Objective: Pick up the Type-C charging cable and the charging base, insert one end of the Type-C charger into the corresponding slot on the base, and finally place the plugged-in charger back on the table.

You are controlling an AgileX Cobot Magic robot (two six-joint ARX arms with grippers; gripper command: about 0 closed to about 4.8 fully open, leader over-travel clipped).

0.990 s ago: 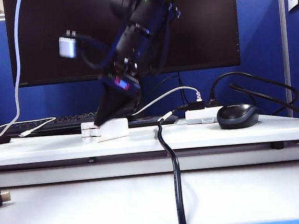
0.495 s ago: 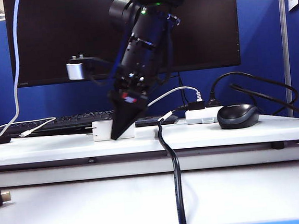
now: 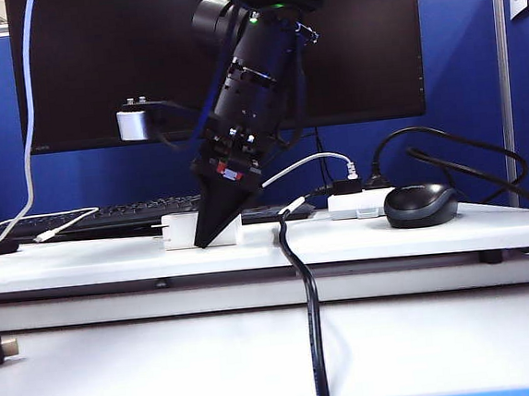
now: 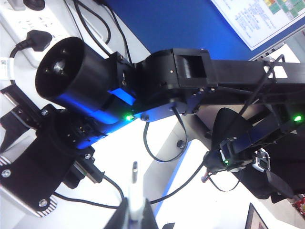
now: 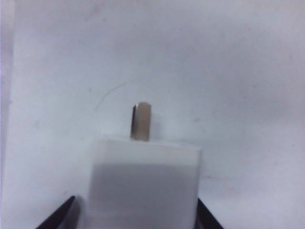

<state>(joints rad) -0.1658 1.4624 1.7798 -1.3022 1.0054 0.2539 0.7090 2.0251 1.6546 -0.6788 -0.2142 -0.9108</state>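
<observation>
Exterior view only catches one arm. It's the right one, reaching across to left of centre and pointing steeply down, with the right hand (image 3: 214, 232) tip low on the bench (image 3: 416, 236) right at the charging base (image 3: 180, 231). From there the base is just a flat white block sitting on the bench in front of the keyboard (image 3: 108, 215), half hidden by the black fingers. You can't see how they meet it.

The right wrist view fills that in a bit. The base is close up, with a short metal prong (image 5: 141, 121) sticking out of its far edge and a black fingertip (image 5: 66, 210) at each near corner. So the hand straddles the block with its fingers apart. Whether they're actually pressing on it I can't tell.

The left hand (image 4: 135, 217) doesn't show in the exterior view at all. Its own wrist view has the fingers closed on the Type-C charging cable (image 4: 135, 195), with the small metal tip poking out past them. It's looking at the right arm's black joints with white surface behind them.

The exterior view does show a thin white line (image 3: 29, 154) on the far left climbing out of the top of the frame. It also shows the mouse (image 3: 421, 205), a small white box with plugs (image 3: 358, 205) and a thick black cable (image 3: 311, 324) hanging over the front edge, and the left wrist view has the white box too.
</observation>
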